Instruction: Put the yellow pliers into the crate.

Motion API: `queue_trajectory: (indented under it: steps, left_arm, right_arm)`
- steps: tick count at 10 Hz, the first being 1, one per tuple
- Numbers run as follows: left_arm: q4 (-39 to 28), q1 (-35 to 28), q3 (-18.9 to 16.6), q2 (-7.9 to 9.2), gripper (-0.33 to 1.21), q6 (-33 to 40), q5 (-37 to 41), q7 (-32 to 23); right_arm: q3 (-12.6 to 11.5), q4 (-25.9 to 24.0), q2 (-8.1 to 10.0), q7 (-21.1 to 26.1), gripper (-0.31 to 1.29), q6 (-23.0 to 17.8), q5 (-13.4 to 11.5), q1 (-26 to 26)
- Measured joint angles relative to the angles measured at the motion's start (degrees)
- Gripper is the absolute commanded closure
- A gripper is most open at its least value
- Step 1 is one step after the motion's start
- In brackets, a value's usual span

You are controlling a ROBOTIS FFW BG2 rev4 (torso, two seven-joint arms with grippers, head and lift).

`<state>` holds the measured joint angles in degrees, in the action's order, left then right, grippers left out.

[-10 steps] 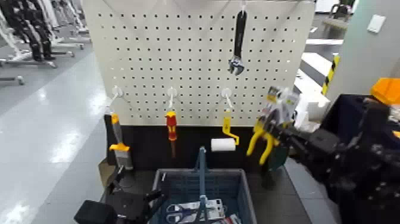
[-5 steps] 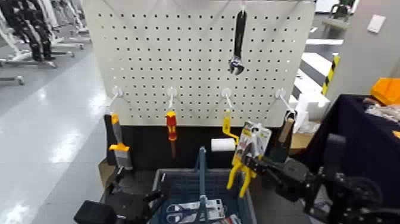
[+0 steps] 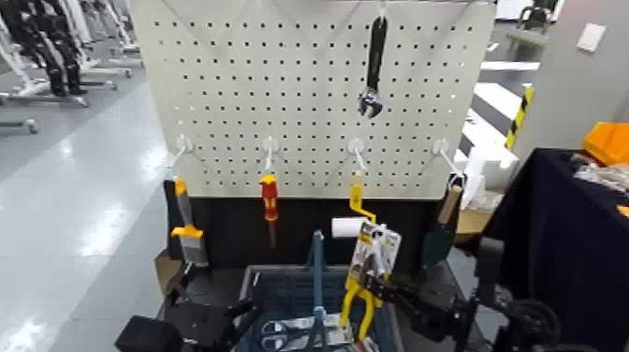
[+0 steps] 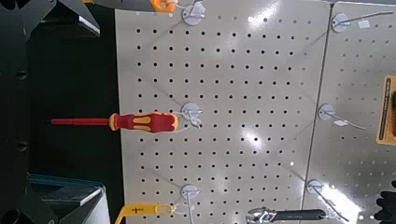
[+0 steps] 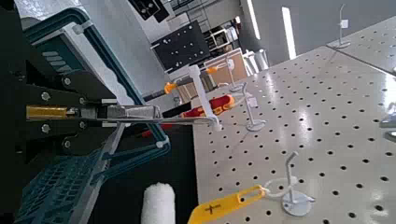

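The yellow pliers [image 3: 367,272], still on their white-grey card, hang upright over the right side of the crate [image 3: 281,286]. My right gripper [image 3: 384,285] is shut on them from the right, near the top of the yellow handles. In the right wrist view the pliers [image 5: 140,113] show edge-on between my fingers, with the crate's [image 5: 89,173] latticed wall just beyond. The crate's upright handle bar [image 3: 316,267] stands just left of the pliers. My left gripper [image 3: 245,307] rests low at the crate's left edge, open and holding nothing.
On the pegboard [image 3: 309,103] hang a black wrench [image 3: 374,66], a yellow-banded brush [image 3: 187,225], a red screwdriver [image 3: 270,201], a yellow-handled paint roller [image 3: 354,213] and a dark trowel [image 3: 442,229]. Blue-handled scissors [image 3: 276,330] lie in the crate. A dark table [image 3: 571,225] stands at the right.
My right arm has carried the pliers down and to the left, from beside the pegboard's right hook to just above the crate's right side. The left arm has not moved.
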<state>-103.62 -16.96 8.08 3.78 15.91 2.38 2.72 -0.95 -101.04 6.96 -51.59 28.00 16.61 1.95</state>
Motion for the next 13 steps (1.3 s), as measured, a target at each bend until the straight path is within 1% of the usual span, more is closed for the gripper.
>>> queue_trajectory:
  steps: [3, 6, 9, 11, 12, 13]
  left_arm:
    - [0.0, 0.1, 0.0, -0.06, 0.11, 0.1, 0.0, 0.0]
    - [0.0, 0.1, 0.0, -0.14, 0.11, 0.1, 0.0, 0.0]
    - [-0.1, 0.3, 0.1, -0.18, 0.11, 0.1, 0.0, 0.0]
    - [-0.1, 0.3, 0.1, -0.27, 0.11, 0.1, 0.0, 0.1]
    - [-0.1, 0.3, 0.0, -0.34, 0.11, 0.1, 0.0, 0.2]
    - [-0.1, 0.3, 0.0, -0.38, 0.11, 0.1, 0.0, 0.2]
  right_arm:
    - [2.9, 4.4, 0.29, -0.5, 1.22, -2.3, -2.8, -2.0]
    - [5.4, 8.2, 1.39, -0.6, 1.22, -4.3, -4.8, -4.0]
    - [6.9, 11.1, 2.16, -0.8, 1.22, -5.5, -5.8, -5.7]
    - [7.1, 11.9, 2.58, -0.9, 1.22, -5.5, -6.4, -6.1]
    - [7.2, 12.0, 2.74, -0.8, 0.82, -5.5, -6.6, -6.2]
    - [7.0, 12.0, 2.81, -0.3, 0.1, -5.5, -6.8, -6.1]
